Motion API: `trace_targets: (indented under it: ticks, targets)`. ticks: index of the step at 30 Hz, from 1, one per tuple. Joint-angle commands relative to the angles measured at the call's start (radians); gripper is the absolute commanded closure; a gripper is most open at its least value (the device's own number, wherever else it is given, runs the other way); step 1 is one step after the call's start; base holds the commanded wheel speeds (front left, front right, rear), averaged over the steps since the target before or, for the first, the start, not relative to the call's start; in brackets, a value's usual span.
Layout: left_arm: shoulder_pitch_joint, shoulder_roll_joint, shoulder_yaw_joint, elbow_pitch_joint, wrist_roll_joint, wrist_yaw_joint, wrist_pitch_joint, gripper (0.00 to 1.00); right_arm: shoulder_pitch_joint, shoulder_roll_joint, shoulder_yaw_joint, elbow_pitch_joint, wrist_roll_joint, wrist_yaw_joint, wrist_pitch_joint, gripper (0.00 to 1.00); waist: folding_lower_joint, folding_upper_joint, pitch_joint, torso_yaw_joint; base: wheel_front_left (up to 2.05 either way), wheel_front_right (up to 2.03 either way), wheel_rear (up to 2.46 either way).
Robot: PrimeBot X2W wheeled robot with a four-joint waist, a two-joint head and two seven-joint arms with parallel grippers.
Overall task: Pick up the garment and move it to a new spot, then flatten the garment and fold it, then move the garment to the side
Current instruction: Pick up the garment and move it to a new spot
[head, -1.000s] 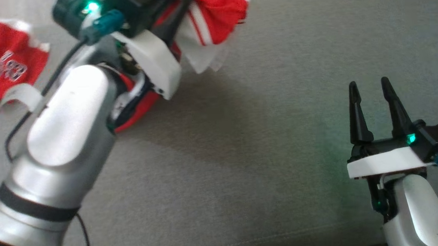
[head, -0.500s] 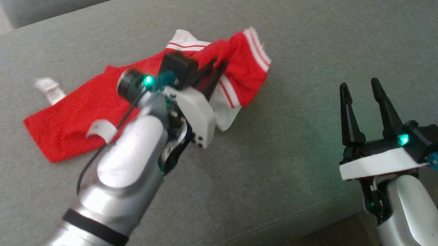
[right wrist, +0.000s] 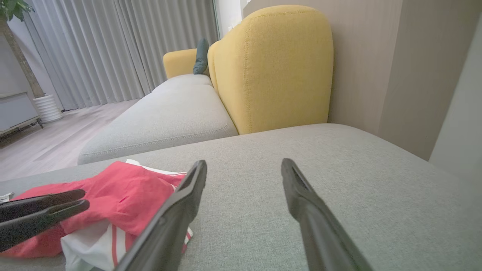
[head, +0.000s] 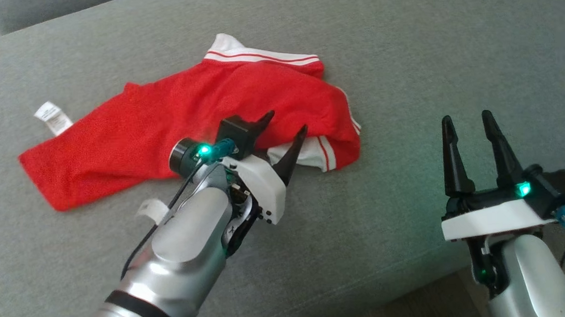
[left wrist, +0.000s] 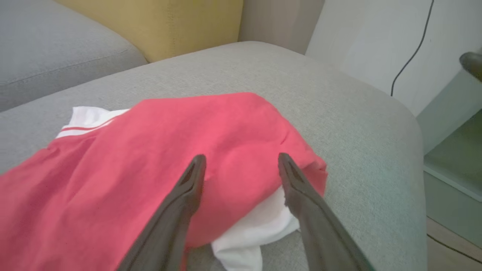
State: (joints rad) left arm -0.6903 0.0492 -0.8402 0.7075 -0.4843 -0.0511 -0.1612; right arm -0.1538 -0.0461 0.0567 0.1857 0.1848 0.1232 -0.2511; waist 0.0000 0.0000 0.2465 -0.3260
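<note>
Left gripper (head: 287,120) now spread, garment (head: 188,105) just dropped on sofa (head: 402,50). Right gripper (head: 467,116) spread, idle. Move looks done; flattening next.

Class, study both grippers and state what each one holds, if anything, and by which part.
Nothing is held. The left gripper stands open over the red garment, which lies on the grey cushion; the right gripper is open over bare cushion.
</note>
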Motion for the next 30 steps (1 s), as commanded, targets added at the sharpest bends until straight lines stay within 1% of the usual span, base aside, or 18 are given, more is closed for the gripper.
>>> trace_targets:
  ticks: [1, 3, 6, 9, 13, 14, 19, 21, 24, 30]
  targets:
    - [-0.038, 0.002, 0.019, -0.031, -0.011, 0.011, -0.023, 0.00, -0.019, -0.004, 0.015, -0.036, -0.003, 0.008, -0.011, 0.00, 0.0000, 0.0000, -0.003, 0.019, 0.00, 0.00, 0.00]
    - [-0.040, 0.002, 0.019, -0.035, -0.018, 0.016, -0.034, 0.00, -0.020, -0.004, 0.012, -0.036, -0.007, 0.008, -0.011, 0.00, 0.0000, 0.0000, -0.006, 0.029, 0.00, 0.00, 0.00]
    - [-0.043, 0.001, 0.024, -0.043, -0.029, 0.030, -0.060, 0.00, -0.020, -0.004, 0.002, -0.036, -0.017, 0.008, -0.011, 0.00, 0.0000, 0.0000, -0.021, 0.061, 0.00, 0.00, 0.00]
    - [-0.029, 0.007, 0.050, -0.055, -0.037, 0.048, -0.082, 0.00, -0.017, -0.004, -0.005, -0.033, -0.028, 0.008, -0.011, 0.00, 0.0000, 0.0000, -0.044, 0.094, 0.00, 0.00, 0.00]
    - [0.025, 0.049, 0.091, -0.098, -0.036, 0.075, -0.097, 0.00, -0.007, -0.004, -0.020, -0.031, -0.045, 0.008, -0.011, 0.00, 0.0000, 0.0000, -0.076, 0.139, 0.00, 0.00, 0.00]
    - [0.061, 0.075, 0.112, -0.129, -0.035, 0.088, -0.099, 0.00, 0.000, -0.004, -0.032, -0.030, -0.052, 0.008, -0.011, 0.00, 0.0000, 0.0000, -0.093, 0.163, 0.00, 0.00, 0.00]
    - [0.181, 0.136, 0.198, -0.255, -0.029, 0.138, -0.100, 0.00, 0.011, -0.004, -0.046, -0.030, -0.062, 0.008, -0.011, 0.00, 0.0000, 0.0000, -0.127, 0.206, 0.00, 0.00, 0.00]
    - [0.232, 0.155, 0.232, -0.296, -0.025, 0.164, -0.100, 0.00, 0.016, -0.004, -0.053, -0.031, -0.067, 0.008, -0.011, 0.00, 0.0000, 0.0000, -0.137, 0.223, 0.00, 0.00, 0.00]
    - [0.298, 0.174, 0.282, -0.361, -0.017, 0.195, -0.100, 0.00, 0.024, -0.004, -0.057, -0.032, -0.074, 0.008, -0.011, 0.00, 0.0000, 0.0000, -0.152, 0.244, 0.00, 0.00, 0.00]
    - [0.423, 0.191, 0.375, -0.461, -0.007, 0.229, -0.100, 0.00, 0.035, -0.004, -0.048, -0.027, -0.076, 0.008, -0.011, 0.00, 0.0000, 0.0000, -0.173, 0.273, 0.00, 0.00, 0.00]
